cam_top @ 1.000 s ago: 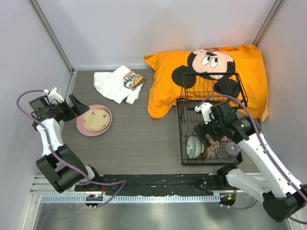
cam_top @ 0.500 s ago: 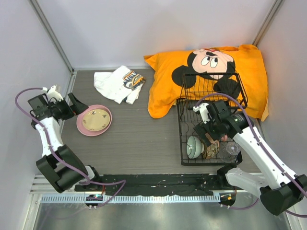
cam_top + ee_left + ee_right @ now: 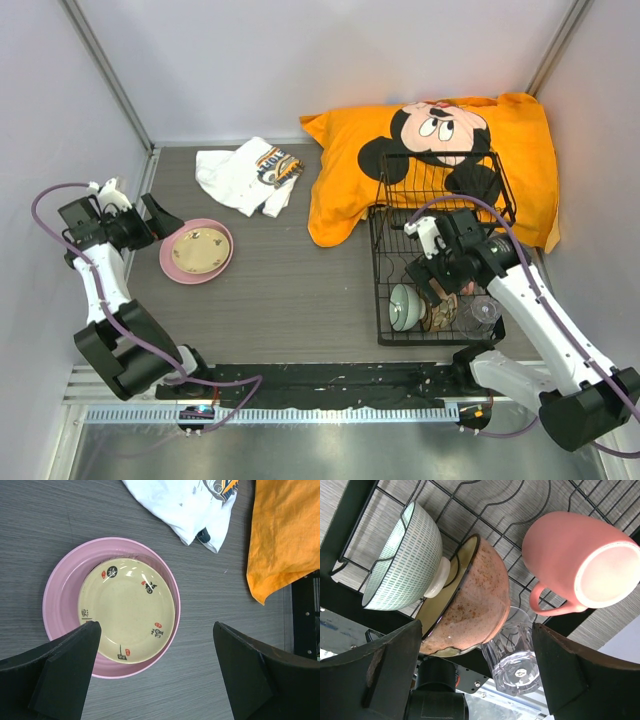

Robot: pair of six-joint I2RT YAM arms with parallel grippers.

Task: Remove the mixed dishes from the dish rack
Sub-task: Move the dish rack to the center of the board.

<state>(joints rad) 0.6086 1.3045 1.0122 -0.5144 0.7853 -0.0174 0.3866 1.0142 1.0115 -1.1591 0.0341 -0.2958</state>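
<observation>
Little has changed: the right arm has swung slightly inward over the dish rack (image 3: 378, 290), and the left arm has hardly moved. Two pieces are out, the tan speckled plate (image 3: 127, 607) nested in the pink plate (image 3: 60, 595) on the table (image 3: 290, 280), with the left gripper (image 3: 156, 625) hovering above them, jaws wide and empty. Four remain in the rack's near end: pale green bowl (image 3: 402, 555), brown patterned bowl (image 3: 475, 595), pink mug (image 3: 570, 565) and clear glass (image 3: 512, 652). The right gripper (image 3: 476, 627) hangs over them, spread and holding nothing. The bowls lean together on edge, crowding the glass. An orange pillow (image 3: 345, 190) meets the rack's far end; a white cloth (image 3: 245, 175) lies near the plates.
</observation>
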